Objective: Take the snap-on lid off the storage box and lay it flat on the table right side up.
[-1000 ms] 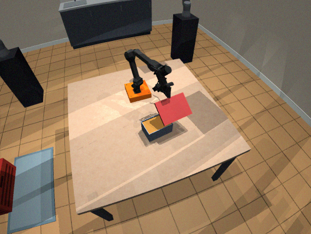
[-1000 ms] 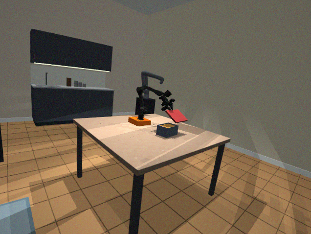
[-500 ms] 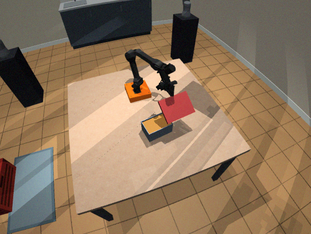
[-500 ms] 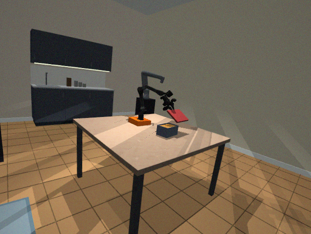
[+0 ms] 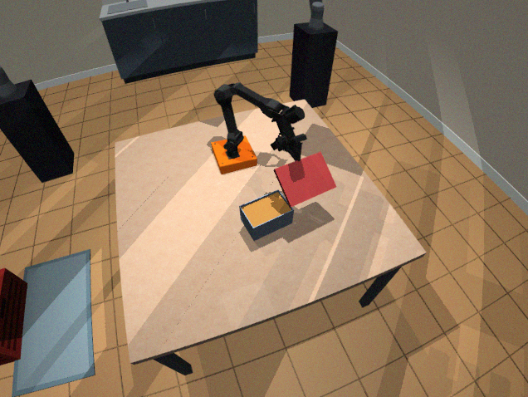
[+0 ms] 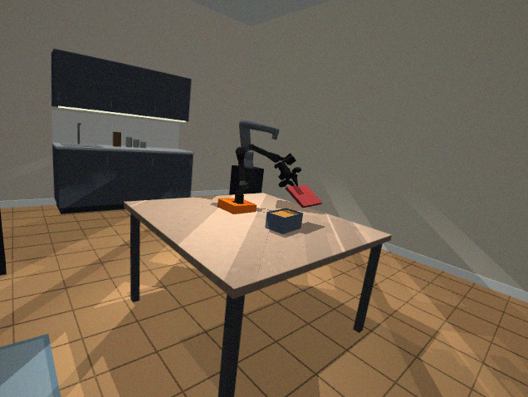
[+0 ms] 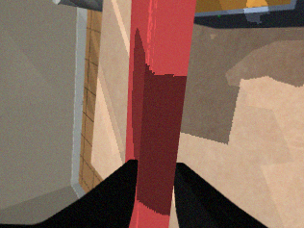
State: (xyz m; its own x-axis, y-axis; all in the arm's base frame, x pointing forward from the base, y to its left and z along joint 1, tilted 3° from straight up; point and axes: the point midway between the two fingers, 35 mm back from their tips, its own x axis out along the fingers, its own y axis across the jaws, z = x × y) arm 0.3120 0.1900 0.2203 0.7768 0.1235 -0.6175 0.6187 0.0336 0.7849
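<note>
The red lid (image 5: 313, 181) (image 6: 306, 197) (image 7: 165, 42) is off the box and held in the air, tilted, with its far edge lower than the edge at the fingers. My gripper (image 5: 297, 159) (image 6: 296, 185) (image 7: 156, 168) is shut on the lid's near edge. The dark blue storage box (image 5: 275, 226) (image 6: 283, 223) (image 7: 250, 19) stands upright and open on the table (image 5: 178, 272) (image 6: 222, 252) (image 7: 274, 129), its inside orange-yellow. The lid is to the right of the box in the top and exterior views. The lid's underside is mostly hidden.
The arm's orange base (image 5: 234, 159) (image 6: 237, 206) is on the table, behind and left of the box. The table's right edge lies beyond the lid. Dark pedestals and a kitchen counter (image 5: 183, 38) (image 6: 124, 178) stand away from the table.
</note>
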